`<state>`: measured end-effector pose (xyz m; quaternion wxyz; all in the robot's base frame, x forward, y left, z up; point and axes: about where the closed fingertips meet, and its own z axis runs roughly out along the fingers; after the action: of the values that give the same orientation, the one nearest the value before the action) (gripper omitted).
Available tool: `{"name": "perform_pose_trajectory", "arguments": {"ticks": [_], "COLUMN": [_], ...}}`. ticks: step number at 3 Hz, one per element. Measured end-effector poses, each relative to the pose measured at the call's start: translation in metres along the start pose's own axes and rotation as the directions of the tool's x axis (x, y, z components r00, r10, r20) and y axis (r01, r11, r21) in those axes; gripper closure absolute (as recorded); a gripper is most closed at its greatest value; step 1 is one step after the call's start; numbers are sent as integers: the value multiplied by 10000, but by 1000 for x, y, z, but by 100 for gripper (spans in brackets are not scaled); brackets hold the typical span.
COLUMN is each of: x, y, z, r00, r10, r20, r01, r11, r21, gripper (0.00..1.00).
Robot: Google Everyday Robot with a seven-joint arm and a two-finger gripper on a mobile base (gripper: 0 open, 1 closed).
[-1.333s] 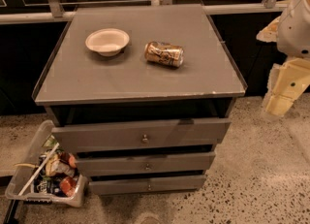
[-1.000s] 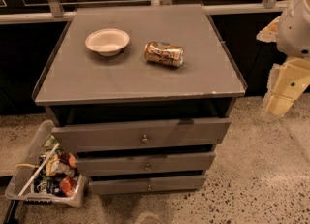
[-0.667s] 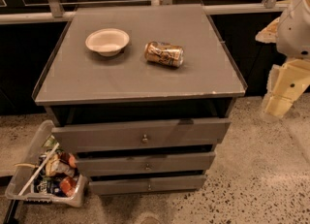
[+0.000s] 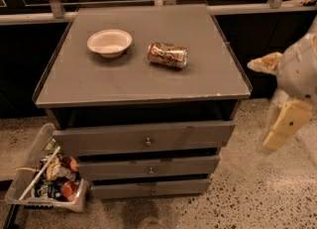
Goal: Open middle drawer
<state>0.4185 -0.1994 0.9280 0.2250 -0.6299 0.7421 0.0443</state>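
Observation:
The grey cabinet [image 4: 143, 74] has three drawers. The middle drawer [image 4: 188, 165] is a wide flat grey front with a small round metal knob [image 4: 150, 171] at its centre, and it sits nearly flush. The taller top drawer [image 4: 198, 135] stands out slightly above it, and the bottom drawer [image 4: 173, 188] is below. My gripper [image 4: 275, 94] hangs in the air to the right of the cabinet, above the top drawer's level and well apart from the knob. Its cream fingers [image 4: 286, 123] are spread and hold nothing.
A white bowl [image 4: 109, 42] and a tipped gold can [image 4: 167, 55] lie on the cabinet top. A clear bin of snack packets [image 4: 49, 181] sits on the floor at the cabinet's lower left. Speckled floor [image 4: 257, 193] lies to the right. A dark railed counter runs behind.
My gripper has moved downward on the right side of the cabinet. The drawers, bowl and can have not moved.

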Motion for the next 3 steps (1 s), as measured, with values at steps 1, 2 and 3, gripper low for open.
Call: {"name": "perform_pose_trajectory", "arguments": {"ticks": [1, 2, 3], "x": [14, 15, 15], "y": [27, 32, 32], "z": [40, 42, 41], "r00": [9900, 9844, 9845], "r10": [-119, -646, -666], "r20": [1406, 1639, 1625], "r01": [122, 626, 646], "r11": [9999, 9979, 9978], "r21": [-10, 176, 176], "gripper": [0, 0, 0]}}
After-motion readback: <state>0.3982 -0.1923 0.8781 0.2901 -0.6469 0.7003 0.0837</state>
